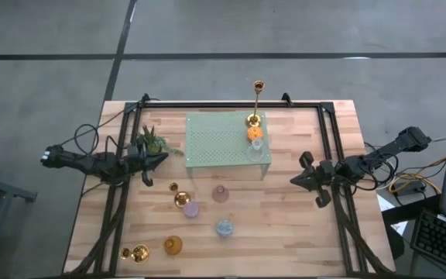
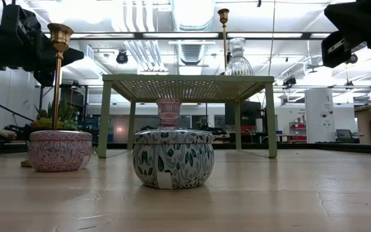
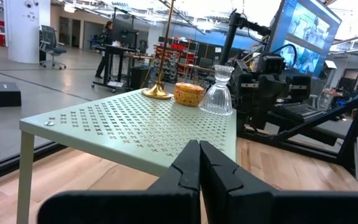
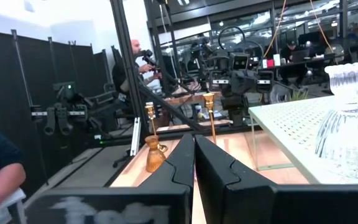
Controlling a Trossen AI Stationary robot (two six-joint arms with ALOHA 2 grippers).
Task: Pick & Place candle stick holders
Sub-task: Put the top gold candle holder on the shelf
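My left claw (image 1: 147,164) is pressed shut and holds nothing; it waits beside the green plant (image 1: 152,142), at the left edge of the pale green perforated stand (image 1: 215,143). My right claw (image 1: 307,180) is also shut and empty, just right of the stand. Along the stand's right edge stand a tall gold candlestick (image 1: 255,101), an orange holder (image 1: 255,133) and a clear glass holder (image 1: 258,146), close together. Other holders sit on the wooden table (image 1: 285,232) nearer the front. I can read no writing.
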